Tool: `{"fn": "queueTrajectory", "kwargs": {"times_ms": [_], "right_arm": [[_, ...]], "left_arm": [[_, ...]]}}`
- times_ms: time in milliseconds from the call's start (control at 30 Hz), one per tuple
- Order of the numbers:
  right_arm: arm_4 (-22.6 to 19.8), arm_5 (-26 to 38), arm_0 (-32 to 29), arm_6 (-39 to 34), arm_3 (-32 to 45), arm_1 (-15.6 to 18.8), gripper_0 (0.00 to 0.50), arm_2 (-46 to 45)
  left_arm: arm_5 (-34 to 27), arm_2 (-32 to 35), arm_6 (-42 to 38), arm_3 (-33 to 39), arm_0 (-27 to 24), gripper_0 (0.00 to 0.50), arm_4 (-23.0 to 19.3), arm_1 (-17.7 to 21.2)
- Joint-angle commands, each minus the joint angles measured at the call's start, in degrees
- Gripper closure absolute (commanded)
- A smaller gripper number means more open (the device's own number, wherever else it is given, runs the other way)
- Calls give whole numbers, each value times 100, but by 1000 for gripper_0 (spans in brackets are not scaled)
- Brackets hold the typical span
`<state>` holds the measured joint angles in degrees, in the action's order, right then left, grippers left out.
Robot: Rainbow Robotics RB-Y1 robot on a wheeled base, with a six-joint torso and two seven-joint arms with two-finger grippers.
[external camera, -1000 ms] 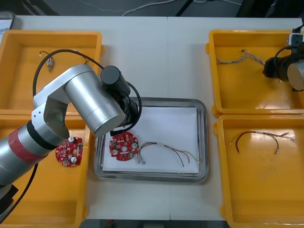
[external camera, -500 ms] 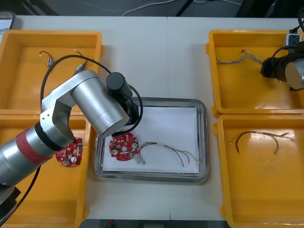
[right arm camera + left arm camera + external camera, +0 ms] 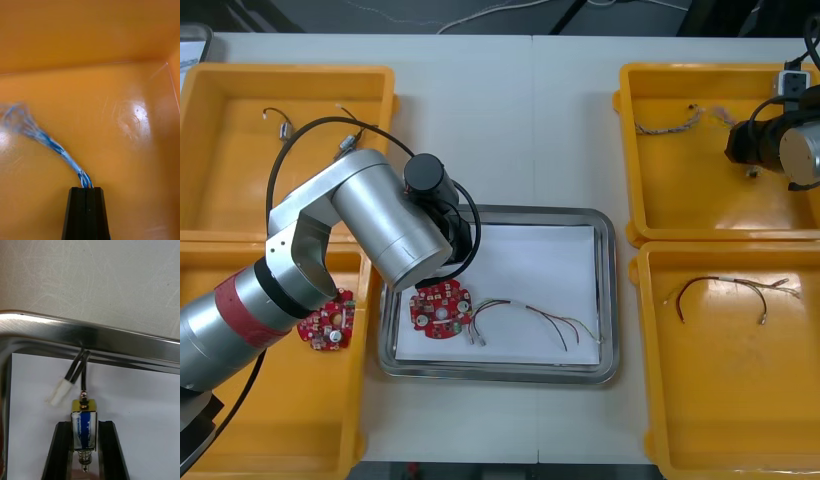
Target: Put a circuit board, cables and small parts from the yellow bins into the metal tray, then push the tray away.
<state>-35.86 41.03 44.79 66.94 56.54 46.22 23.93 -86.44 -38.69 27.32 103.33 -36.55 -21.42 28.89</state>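
**Left tool releasing a small part in the tray, right tool clenched on a cable end in the far right bin**

The left arm (image 3: pixel 370 225), a smooth silver tube with a red band near the shoulder, reaches in with its elbow bent, its black wrist pointing down over the metal tray (image 3: pixel 608 290). The left tool (image 3: pixel 84 426) is opening to let go of a small metal part (image 3: pixel 84 420). This is a boxy piece with a brass top, a blue band and a spring-wound pin, and it sits upright between the flat black fingers (image 3: pixel 63 442). Two black leads (image 3: pixel 79 365) rise from the part past the fingertips to a white plug (image 3: pixel 60 392). Below the tool lies the tray's white matte lining (image 3: pixel 142 408). Just ahead of the fingertips runs the tray's polished, rounded rim (image 3: pixel 112 341), and beyond it lies the scuffed pale tabletop (image 3: pixel 93 277).

A round red circuit board (image 3: pixel 440 305) and a thin multi-wire cable (image 3: pixel 530 318) lie in the tray on the near side of this tool.

The right arm (image 3: pixel 795 150) hangs over the far right yellow bin (image 3: pixel 627 100). The right tool (image 3: pixel 85 188) has its fingers pressed together, grasping the end of the twisted blue and white cable (image 3: pixel 56 148). The cable trails away from the tips across the bin's glossy floor (image 3: pixel 112 93).
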Motion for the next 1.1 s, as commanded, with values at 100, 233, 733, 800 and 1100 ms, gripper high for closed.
{"fn": "queueTrajectory", "kwargs": {"times_ms": [100, 233, 733, 800, 1100], "right_arm": [[-149, 116, 223, 214, 24, -34, 500, 33], [-158, 793, 285, 302, 314, -25, 500, -301], [-431, 2295, 285, 478, 1061, -34, 500, -828], [-483, 2480, 285, 495, 1149, -25, 500, -872], [-897, 3201, 276, 486, 1395, -25, 500, -1048]], "left_arm": [[57, -86, 265, 73, 86, 74, 94, -138], [-4, 28, 265, 161, 86, 0, 50, -138], [-1507, 1022, 459, 1084, -142, 0, -925, -129], [-1701, 1180, 485, 1172, -204, 0, -1057, -129], [-2356, 2094, 977, 1269, -529, 0, -1690, -77]]}}
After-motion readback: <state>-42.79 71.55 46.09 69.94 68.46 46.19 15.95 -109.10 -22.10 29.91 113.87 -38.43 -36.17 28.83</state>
